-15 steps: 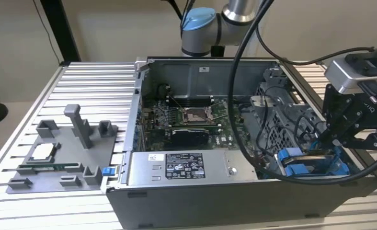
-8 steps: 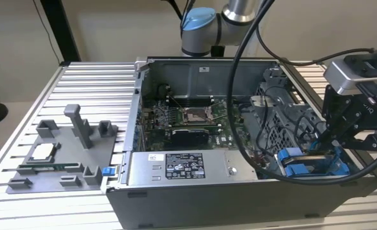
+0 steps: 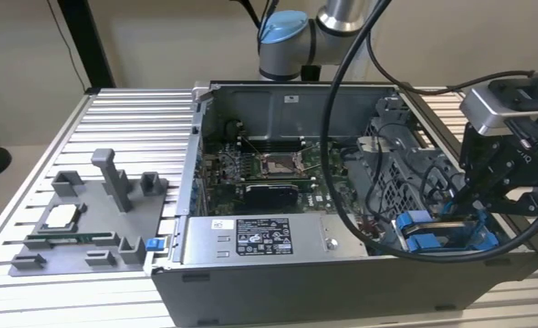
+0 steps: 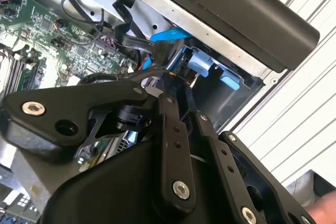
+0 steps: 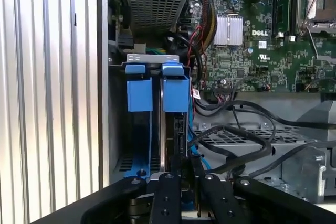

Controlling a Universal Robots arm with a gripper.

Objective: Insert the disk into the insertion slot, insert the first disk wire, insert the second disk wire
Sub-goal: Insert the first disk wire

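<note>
We see disk [image 5: 175,94] seated in insertion slot [image 5: 152,57], beside second blue carrier [image 5: 139,94]. Step one looks done. Hand [image 5: 185,170] hovers at disk's rear edge among black wires [image 5: 236,135]; its grip we cannot tell. We judge both wire steps unfinished.

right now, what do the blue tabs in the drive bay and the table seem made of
The blue tabs: likely moulded plastic, matte with a soft sheen and a uniform colour. The table: looks like aluminium profile, ribbed silver slats with a dull shine.
</note>
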